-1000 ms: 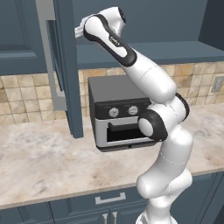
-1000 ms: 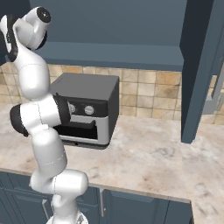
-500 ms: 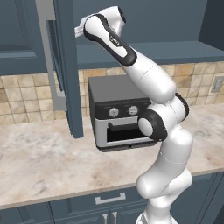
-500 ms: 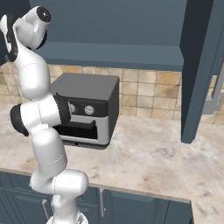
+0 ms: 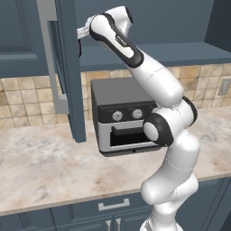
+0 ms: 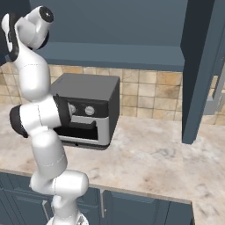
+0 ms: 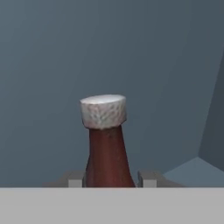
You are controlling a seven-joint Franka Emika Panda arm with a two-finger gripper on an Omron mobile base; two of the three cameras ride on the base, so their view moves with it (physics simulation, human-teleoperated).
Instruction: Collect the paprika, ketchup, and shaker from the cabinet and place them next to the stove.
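Observation:
The ketchup [image 7: 108, 148], a dark brown-red bottle with a narrow neck and a pale cap, stands upright inside the slate-blue cabinet [image 7: 52, 52]. My gripper [image 7: 109, 180] is shut on the ketchup, with one fingertip [image 7: 76, 180] against each side of its upper body. From the left base camera, my hand [image 5: 84, 33] reaches up into the cabinet behind its open door [image 5: 67, 67]. The paprika, the shaker and the stove are out of view.
A silver-and-black toaster oven [image 5: 122, 115] [image 6: 88, 110] sits on the marble counter [image 5: 40, 167] under my arm. The cabinet's second open door [image 6: 202, 66] hangs at the right, over the counter [image 6: 149, 154]. Blue base cabinets [image 6: 132, 206] run below.

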